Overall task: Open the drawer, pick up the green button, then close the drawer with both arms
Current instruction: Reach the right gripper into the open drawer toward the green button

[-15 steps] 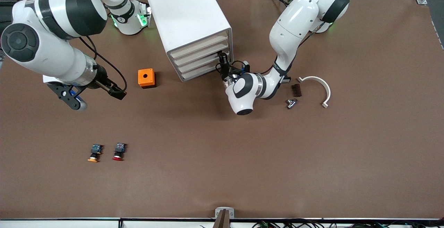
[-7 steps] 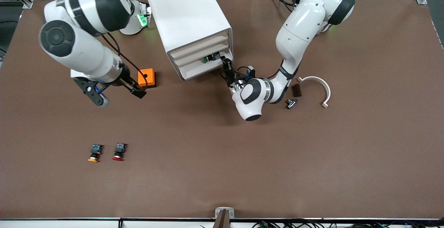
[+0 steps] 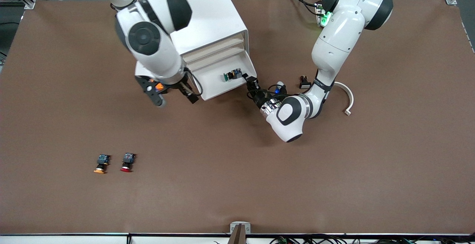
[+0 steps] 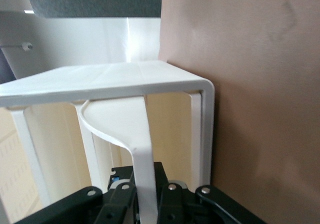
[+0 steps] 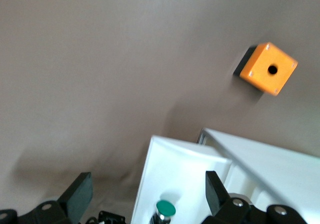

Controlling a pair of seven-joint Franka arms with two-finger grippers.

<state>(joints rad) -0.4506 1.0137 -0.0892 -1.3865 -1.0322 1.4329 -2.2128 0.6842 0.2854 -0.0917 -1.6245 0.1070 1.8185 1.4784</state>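
While the drawer (image 3: 219,86) stands pulled out of the cabinet (image 3: 200,17), the right gripper (image 3: 174,96) hangs over the drawer's corner toward the right arm's end of the table, jaws spread wide and holding nothing. An orange cube (image 5: 268,68) sits on the table near it. The button (image 3: 232,75) lies on its side in the drawer, well apart from those jaws and just beside the left gripper (image 3: 252,83), which is clamped on the drawer's front lip.

I judge the main risk to be crowding. To reach the button, the right gripper must cross the tray toward the left one, so its fingers could strike the tray wall or the other gripper. A knock could also roll the button.
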